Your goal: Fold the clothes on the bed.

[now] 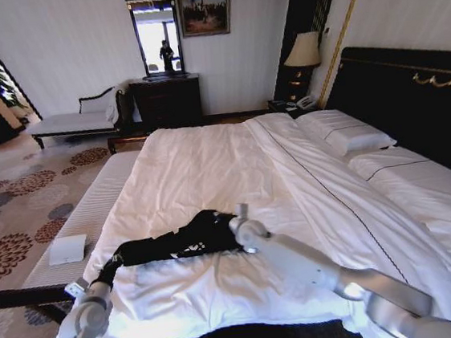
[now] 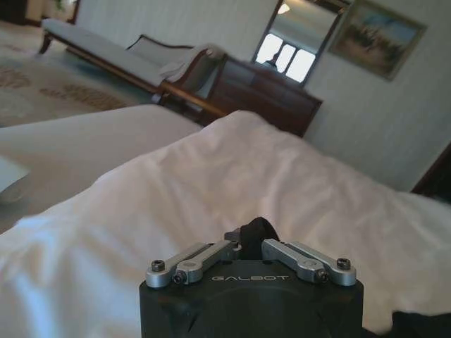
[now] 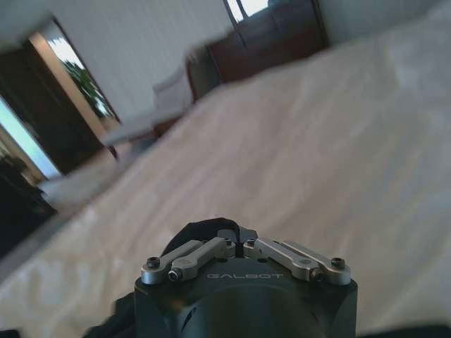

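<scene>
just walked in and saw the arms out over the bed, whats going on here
The robot is working on the black T-shirt, which lies stretched in a bunched strip across the near end of the bed. The left gripper is pinched on one end of it and the right gripper on the other, both shut on black fabric. It is not folded yet.

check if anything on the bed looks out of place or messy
The black T-shirt lies bunched in a crooked strip across the white bed, pinched between the left hand and right hand. Nothing looks spilled or damaged.
</scene>
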You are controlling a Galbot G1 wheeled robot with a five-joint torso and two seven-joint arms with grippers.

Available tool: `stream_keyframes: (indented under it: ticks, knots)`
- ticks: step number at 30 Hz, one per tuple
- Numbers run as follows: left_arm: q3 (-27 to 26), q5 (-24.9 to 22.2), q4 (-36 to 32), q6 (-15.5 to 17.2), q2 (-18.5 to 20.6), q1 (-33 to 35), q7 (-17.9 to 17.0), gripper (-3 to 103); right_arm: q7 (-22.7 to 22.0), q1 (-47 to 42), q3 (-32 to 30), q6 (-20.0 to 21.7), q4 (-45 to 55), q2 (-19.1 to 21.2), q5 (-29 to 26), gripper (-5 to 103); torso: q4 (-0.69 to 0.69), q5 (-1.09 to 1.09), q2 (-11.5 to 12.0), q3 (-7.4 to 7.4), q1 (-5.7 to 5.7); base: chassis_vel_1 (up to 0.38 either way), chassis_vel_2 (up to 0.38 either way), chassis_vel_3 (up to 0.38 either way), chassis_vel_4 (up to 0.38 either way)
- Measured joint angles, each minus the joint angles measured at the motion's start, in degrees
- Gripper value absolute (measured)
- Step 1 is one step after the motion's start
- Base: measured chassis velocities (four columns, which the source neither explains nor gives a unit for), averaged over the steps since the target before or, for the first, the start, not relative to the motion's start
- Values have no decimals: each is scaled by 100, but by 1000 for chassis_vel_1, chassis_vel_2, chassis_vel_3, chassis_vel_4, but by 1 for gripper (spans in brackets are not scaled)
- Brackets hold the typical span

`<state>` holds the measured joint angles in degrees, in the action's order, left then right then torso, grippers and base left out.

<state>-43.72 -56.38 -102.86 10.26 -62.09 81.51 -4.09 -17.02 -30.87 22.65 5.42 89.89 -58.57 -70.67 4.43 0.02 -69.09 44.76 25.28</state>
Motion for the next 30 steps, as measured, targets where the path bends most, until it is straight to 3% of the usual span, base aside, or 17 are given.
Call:
stream_keyframes:
  ticks: [2,8,14,18,28,30]
  knots:
    - [48,-70,-180,59,54,-154,-21,0,264,-184,-265,-177,393,335,22,0,-1,0,0,0,0,0,0,0,0]
    - [116,-121,-541,174,118,-312,-45,0,444,-868,-901,-235,1116,732,153,0,0,0,0,0,0,0,0,0,0]
    - [346,206,-576,175,-55,-5,-47,0,373,-1975,-1319,-164,1289,684,595,0,-1,0,0,-1,-1,0,0,0,0]
    - [787,912,-241,78,-346,351,-30,0,246,-3311,-1672,-153,1246,397,1256,0,-1,-2,0,-1,-1,0,0,0,0]
    - [891,1162,-73,72,-419,351,-80,0,115,-3611,-1720,-161,1298,371,1357,0,0,-1,-1,-1,-1,0,0,0,0]
    - [880,1169,-135,76,-434,367,-91,0,160,-3496,-1755,-162,1404,452,1322,10,-1,-2,0,0,-1,0,0,0,0]
